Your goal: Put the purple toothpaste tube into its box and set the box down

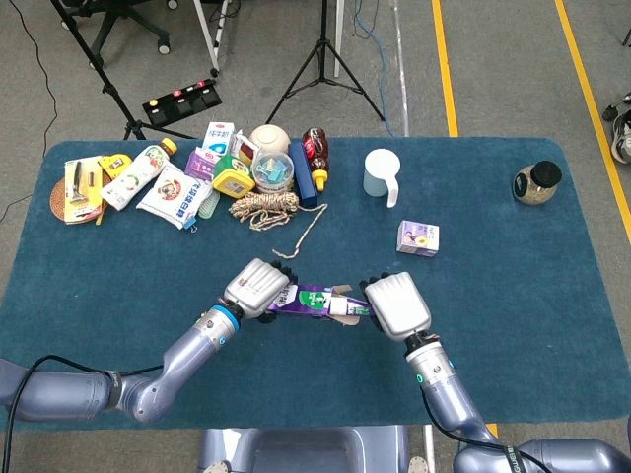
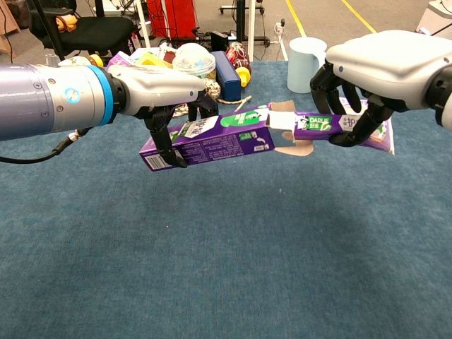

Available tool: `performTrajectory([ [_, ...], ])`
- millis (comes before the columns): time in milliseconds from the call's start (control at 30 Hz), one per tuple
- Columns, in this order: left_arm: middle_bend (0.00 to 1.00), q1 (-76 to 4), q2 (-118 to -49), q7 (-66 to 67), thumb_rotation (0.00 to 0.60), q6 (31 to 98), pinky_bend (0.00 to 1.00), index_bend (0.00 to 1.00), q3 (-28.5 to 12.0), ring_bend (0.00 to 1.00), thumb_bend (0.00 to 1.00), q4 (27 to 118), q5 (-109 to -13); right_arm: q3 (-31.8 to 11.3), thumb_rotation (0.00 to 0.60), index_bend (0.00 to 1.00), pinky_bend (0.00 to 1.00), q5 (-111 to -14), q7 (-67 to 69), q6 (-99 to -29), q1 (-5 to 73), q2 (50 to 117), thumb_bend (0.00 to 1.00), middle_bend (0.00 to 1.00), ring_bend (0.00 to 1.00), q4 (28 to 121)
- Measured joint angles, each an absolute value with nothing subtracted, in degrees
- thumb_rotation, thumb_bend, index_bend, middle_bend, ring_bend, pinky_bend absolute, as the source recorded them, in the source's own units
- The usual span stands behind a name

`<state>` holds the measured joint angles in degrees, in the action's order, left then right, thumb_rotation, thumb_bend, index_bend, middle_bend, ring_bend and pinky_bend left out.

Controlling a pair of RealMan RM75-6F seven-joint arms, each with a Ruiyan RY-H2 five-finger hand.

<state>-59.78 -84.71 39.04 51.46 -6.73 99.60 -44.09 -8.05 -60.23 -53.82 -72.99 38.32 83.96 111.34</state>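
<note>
My left hand (image 2: 166, 95) (image 1: 258, 287) grips the purple toothpaste box (image 2: 208, 138) (image 1: 306, 300) above the table, its open flapped end toward the right and tilted slightly up. The purple toothpaste tube (image 2: 339, 127) (image 1: 347, 309) is held by my right hand (image 2: 385, 70) (image 1: 397, 305), level and pointing left. Its white cap end sits at the box's open mouth, between the flaps; how far in it reaches I cannot tell.
Bottles, packets, a rope coil and a bowl (image 1: 266, 138) crowd the back left of the blue table (image 1: 513, 286). A white mug (image 1: 381, 175), a small purple carton (image 1: 418, 237) and a dark-lidded jar (image 1: 537, 182) stand further right.
</note>
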Motion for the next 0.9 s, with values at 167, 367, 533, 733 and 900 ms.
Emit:
performTrajectory([
  [167, 0.34, -61.07, -85.02, 41.32, 0.600, 52.50, 0.51, 0.42, -6.24, 0.27, 0.23, 99.73, -41.37, -7.18, 0.600, 0.62, 0.71, -59.50, -58.93, -74.07, 38.92, 84.55, 0.48, 0.62, 0.60, 111.67],
  [367, 0.34, -62.29, -85.74, 42.64, 0.600, 53.51, 0.51, 0.42, -5.98, 0.27, 0.23, 99.86, -39.69, -5.88, 0.600, 0.63, 0.71, -58.43, -64.77, -75.22, 39.83, 85.79, 0.48, 0.62, 0.60, 111.96],
  [533, 0.34, -63.03, -86.23, 43.19, 0.600, 53.99, 0.51, 0.42, -5.94, 0.27, 0.23, 99.86, -38.10, -5.22, 0.600, 0.62, 0.71, -57.92, -68.56, -76.42, 40.57, 87.09, 0.48, 0.62, 0.60, 112.20],
  [733, 0.34, -63.82, -86.92, 43.61, 0.600, 54.49, 0.51, 0.42, -5.81, 0.27, 0.23, 100.18, -36.78, -4.48, 0.600, 0.62, 0.71, -57.39, -72.61, -77.59, 41.40, 88.76, 0.48, 0.62, 0.60, 112.03],
  [900, 0.34, -64.08, -87.08, 42.86, 0.600, 54.41, 0.51, 0.42, -5.94, 0.27, 0.23, 100.53, -36.07, -4.03, 0.600, 0.62, 0.71, -56.92, -73.98, -78.24, 41.82, 89.85, 0.48, 0.62, 0.60, 111.90],
])
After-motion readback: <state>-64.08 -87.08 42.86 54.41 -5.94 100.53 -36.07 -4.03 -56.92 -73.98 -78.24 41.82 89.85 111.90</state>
